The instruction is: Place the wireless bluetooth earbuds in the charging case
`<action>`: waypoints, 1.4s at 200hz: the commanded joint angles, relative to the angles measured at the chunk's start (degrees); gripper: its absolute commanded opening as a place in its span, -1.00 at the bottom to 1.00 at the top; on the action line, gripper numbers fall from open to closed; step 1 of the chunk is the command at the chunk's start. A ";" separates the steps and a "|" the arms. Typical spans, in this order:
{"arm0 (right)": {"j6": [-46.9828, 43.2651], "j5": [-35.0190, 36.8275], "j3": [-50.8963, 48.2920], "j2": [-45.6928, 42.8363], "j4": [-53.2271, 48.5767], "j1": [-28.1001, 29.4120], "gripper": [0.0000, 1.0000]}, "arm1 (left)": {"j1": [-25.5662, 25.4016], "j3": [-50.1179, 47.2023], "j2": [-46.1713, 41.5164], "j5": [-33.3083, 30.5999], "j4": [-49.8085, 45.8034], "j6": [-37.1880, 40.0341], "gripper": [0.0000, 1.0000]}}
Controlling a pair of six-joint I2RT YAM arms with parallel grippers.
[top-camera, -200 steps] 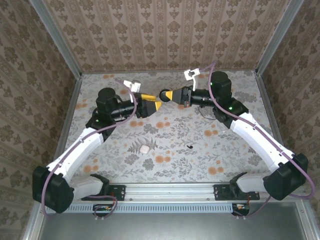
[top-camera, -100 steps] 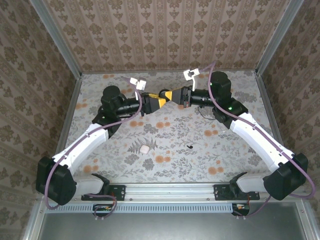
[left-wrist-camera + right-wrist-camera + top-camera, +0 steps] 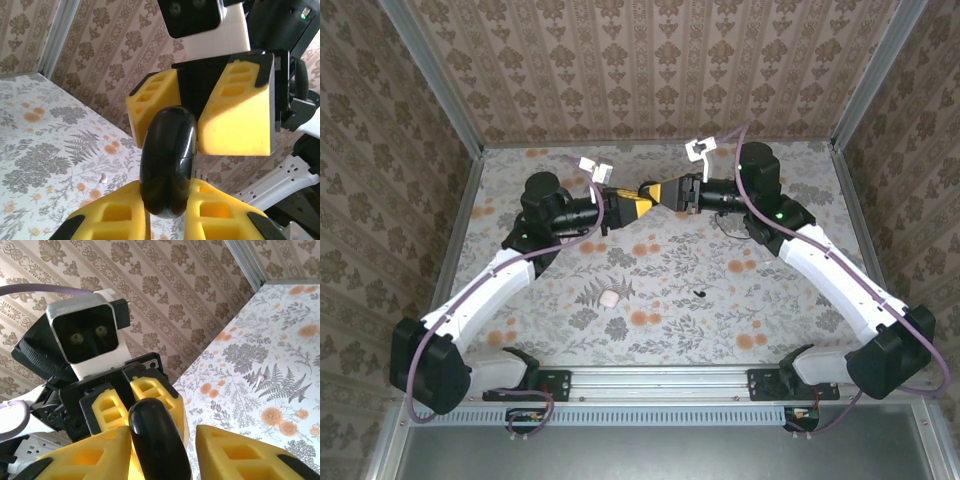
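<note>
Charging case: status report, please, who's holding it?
Left gripper shut on charging case, midair. Right gripper open, fingers either side of it. Dark speck, likely an earbud, on table.

The case (image 3: pixel 167 162) is smooth, glossy black plastic with bright highlights. The left tool (image 3: pixel 167 195) and right tool (image 3: pixel 196 132) have matt yellow fingers, foam-like, with open hollow cells. The tabletop (image 3: pixel 670 285) has a matt floral-printed cover. The walls (image 3: pixel 650 70) look papered and matt. The rail (image 3: pixel 670 378) is dull grey metal. The arm shells (image 3: pixel 830 270) are smooth white plastic.
</note>
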 commanded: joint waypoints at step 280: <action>3.11 22.54 31.68 36.93 -34.25 1.67 0.23 | 10.52 -9.53 -21.07 -15.91 -30.85 18.12 -1.00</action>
